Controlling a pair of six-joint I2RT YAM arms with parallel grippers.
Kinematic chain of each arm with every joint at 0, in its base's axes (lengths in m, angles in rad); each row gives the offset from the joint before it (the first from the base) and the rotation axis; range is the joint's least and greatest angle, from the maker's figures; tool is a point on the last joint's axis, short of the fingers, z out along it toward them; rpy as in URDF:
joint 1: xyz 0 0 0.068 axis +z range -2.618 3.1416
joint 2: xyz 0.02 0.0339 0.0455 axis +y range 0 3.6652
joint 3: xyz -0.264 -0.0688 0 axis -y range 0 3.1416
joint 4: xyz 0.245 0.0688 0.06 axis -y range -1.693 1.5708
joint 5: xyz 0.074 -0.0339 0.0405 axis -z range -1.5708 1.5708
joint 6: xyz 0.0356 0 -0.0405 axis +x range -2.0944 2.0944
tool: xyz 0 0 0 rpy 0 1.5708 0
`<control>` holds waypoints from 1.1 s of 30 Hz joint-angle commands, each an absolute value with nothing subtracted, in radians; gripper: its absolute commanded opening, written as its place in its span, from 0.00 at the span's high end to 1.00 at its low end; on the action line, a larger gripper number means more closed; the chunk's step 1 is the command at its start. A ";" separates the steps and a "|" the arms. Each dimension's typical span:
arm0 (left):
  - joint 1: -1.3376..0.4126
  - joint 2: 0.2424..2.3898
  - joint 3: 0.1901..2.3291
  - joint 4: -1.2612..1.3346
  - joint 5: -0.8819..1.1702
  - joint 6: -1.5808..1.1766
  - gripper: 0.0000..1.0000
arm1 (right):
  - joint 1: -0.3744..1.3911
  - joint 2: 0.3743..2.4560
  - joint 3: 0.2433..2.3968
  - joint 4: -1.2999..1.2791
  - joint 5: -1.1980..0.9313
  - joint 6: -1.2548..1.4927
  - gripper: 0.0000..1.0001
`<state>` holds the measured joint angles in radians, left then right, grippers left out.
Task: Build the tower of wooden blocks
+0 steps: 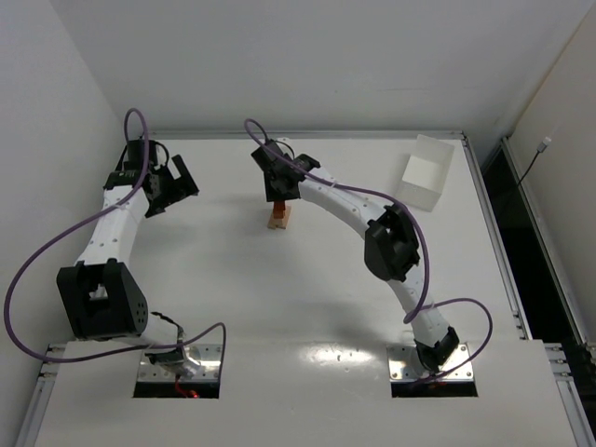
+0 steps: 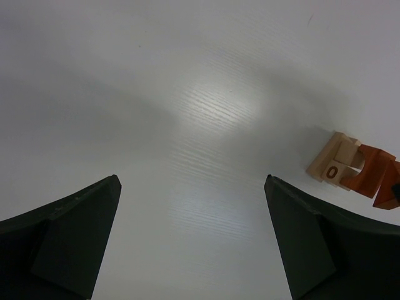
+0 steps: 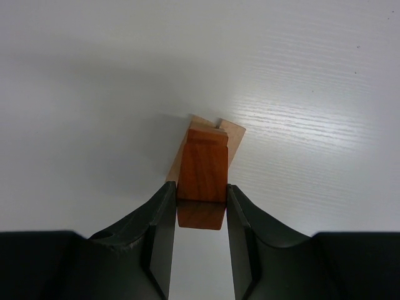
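Note:
The wood block tower point(image 1: 278, 218) stands at the table's middle back, pale tan blocks at the base and reddish-brown above. My right gripper point(image 1: 277, 198) is right over it. In the right wrist view the right gripper point(image 3: 201, 194) is shut on the reddish-brown top block point(image 3: 202, 170), which sits on the pale base point(image 3: 232, 139). In the left wrist view the tower point(image 2: 350, 172) shows at the right edge, tan block with a reddish piece beside it. My left gripper point(image 2: 192, 181) is open and empty over bare table; it is at the far left in the top view point(image 1: 177, 177).
A white rectangular box point(image 1: 425, 173) stands at the back right. The table's raised rim point(image 1: 307, 136) runs along the back. Two cut-outs near the front edge hold the arm bases point(image 1: 177, 370).

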<state>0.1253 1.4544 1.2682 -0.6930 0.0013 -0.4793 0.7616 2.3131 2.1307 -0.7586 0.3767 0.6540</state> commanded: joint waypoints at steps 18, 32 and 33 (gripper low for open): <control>0.118 1.471 1.273 -0.670 0.035 -0.482 0.00 | 0.758 2.336 2.186 -0.704 0.344 0.635 0.88; 0.118 1.471 1.282 -0.661 0.055 -0.491 0.00 | 0.749 2.345 2.168 -0.704 0.367 0.624 0.91; 0.118 1.471 1.282 -0.661 0.055 -0.491 0.00 | 0.749 2.345 2.168 -0.704 0.367 0.624 0.91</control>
<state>0.1249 1.4738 1.2682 -0.6857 0.0422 -0.4801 0.7547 2.3417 2.1365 -0.7341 0.3485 0.6285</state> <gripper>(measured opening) 0.996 0.305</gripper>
